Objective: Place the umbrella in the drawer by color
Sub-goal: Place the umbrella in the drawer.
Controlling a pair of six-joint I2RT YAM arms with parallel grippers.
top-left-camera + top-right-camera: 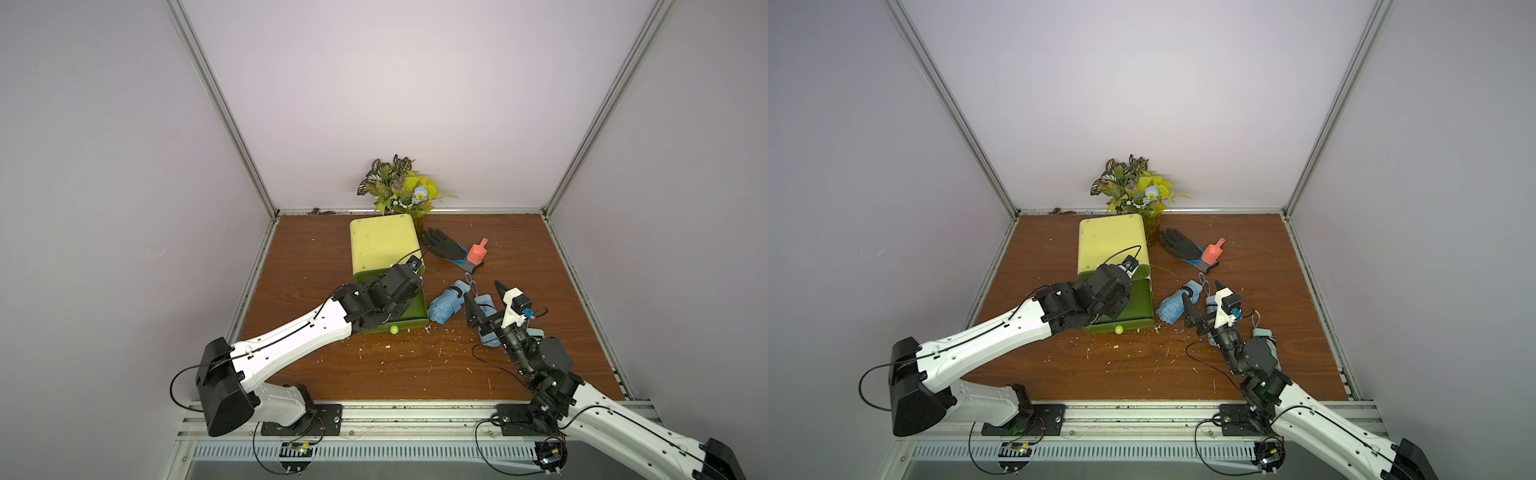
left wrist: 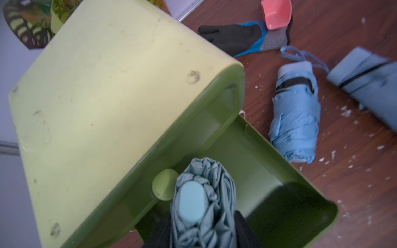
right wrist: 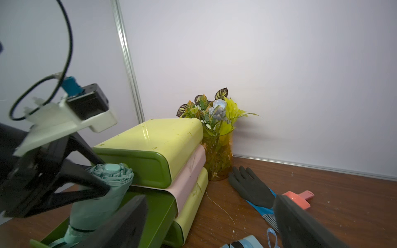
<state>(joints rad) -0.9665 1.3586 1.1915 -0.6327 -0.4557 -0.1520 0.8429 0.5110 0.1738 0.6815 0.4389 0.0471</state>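
A folded grey-green umbrella (image 2: 204, 201) stands nose-up between the black fingers of my left gripper (image 2: 204, 227), which is shut on it. It hangs over the pulled-out dark green drawer (image 2: 268, 171) of the yellow-green cabinet (image 1: 382, 243); from the right wrist view its lower end (image 3: 96, 206) reaches into that drawer (image 3: 159, 212). A light blue umbrella (image 1: 446, 305) lies on the table to the right of the drawer. A grey-blue umbrella (image 2: 369, 85) lies beside it, under my right gripper (image 1: 482, 290), which hovers open and empty.
A black and blue glove (image 1: 446, 247) and a pink scoop (image 1: 477, 251) lie behind the umbrellas. A plant in a vase (image 1: 399, 189) stands at the back wall behind the cabinet. White crumbs litter the wooden table (image 1: 415, 365). A small green knob (image 1: 393, 329) sticks out of the drawer front.
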